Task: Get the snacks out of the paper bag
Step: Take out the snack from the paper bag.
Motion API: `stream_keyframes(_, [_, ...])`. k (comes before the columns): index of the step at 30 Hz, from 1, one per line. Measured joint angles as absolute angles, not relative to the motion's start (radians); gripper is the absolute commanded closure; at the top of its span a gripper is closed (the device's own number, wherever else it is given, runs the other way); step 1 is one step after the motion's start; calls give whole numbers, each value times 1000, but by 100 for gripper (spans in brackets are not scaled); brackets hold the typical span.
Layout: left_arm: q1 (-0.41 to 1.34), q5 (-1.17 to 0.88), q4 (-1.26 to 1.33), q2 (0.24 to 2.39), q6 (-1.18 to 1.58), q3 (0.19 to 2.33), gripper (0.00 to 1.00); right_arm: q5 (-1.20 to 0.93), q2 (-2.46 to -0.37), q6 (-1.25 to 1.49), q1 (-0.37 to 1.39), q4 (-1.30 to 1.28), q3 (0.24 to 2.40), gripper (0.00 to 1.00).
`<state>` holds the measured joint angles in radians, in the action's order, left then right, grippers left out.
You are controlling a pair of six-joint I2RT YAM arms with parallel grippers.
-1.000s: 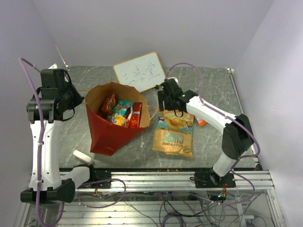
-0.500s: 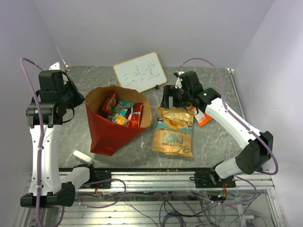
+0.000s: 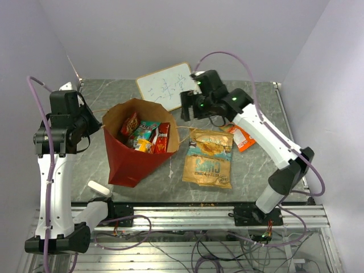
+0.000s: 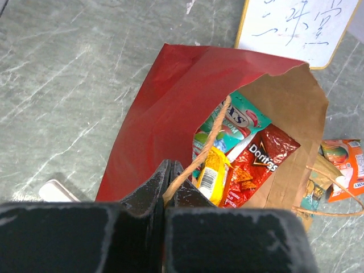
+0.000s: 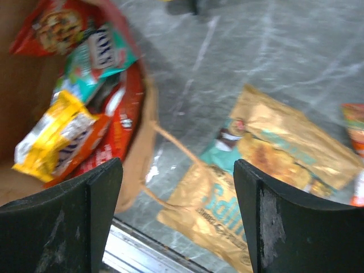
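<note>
Standing open-mouthed on the grey marble table (image 3: pixel 256 170), the red paper carrier bag (image 3: pixel 133 162) is held by its thin loop handle (image 4: pixel 196 162), which is pinched in the closed left gripper (image 4: pixel 169 187). Inside it, glossy foil snack packets (image 3: pixel 147 135) are seen. The right gripper (image 5: pixel 177 187) is spread wide and empty above the bag's rim, near a gold-and-teal packet (image 3: pixel 209 158) laid flat on the table.
</note>
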<state>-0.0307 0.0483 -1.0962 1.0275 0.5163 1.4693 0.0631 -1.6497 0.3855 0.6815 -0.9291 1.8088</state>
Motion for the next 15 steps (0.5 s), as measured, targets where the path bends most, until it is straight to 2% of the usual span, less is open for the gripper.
stream_keyframes(7, [-31, 57, -1104, 1021, 533, 1452, 93, -48, -1765, 490, 839, -884, 1805, 35])
stream_keyframes(15, [-31, 57, -1104, 1024, 539, 1452, 93, -95, -1844, 619, 836, -832, 1746, 41])
